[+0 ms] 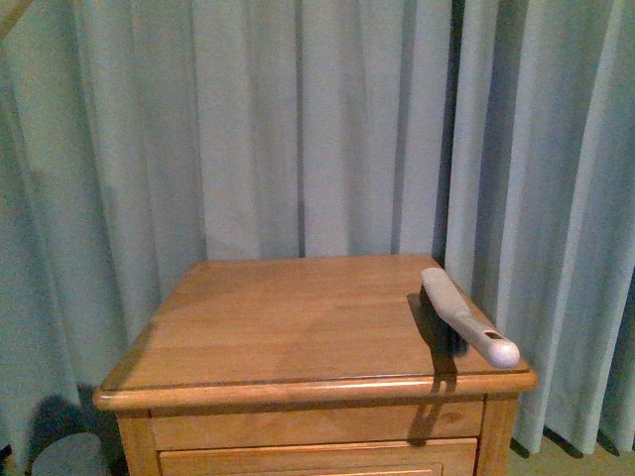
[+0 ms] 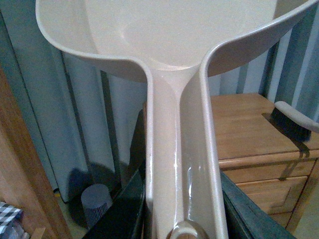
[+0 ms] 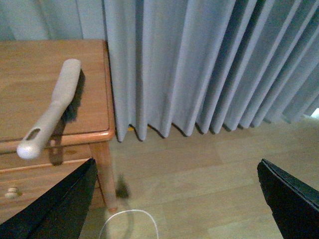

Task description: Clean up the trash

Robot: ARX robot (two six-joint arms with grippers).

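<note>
A bit of white paper trash shows on the floor at the right edge of the right wrist view. My left gripper (image 2: 182, 219) is shut on the handle of the pinkish dustpan (image 2: 169, 45), whose empty pan fills the upper part of the left wrist view, held off to the left of the wooden nightstand (image 2: 249, 124). A hand brush (image 1: 466, 317) with a pale handle and dark bristles lies at the nightstand's right edge; it also shows in the right wrist view (image 3: 52, 114) and the left wrist view (image 2: 294, 117). My right gripper (image 3: 174, 199) is open and empty, above the floor right of the nightstand.
The nightstand top (image 1: 298, 317) holds only the brush. Pale blue curtains (image 1: 298, 119) hang behind. A small grey ribbed bin (image 2: 97, 201) stands on the floor by the curtain. A white cable (image 3: 129, 219) lies on the wooden floor near the nightstand leg (image 3: 104, 174).
</note>
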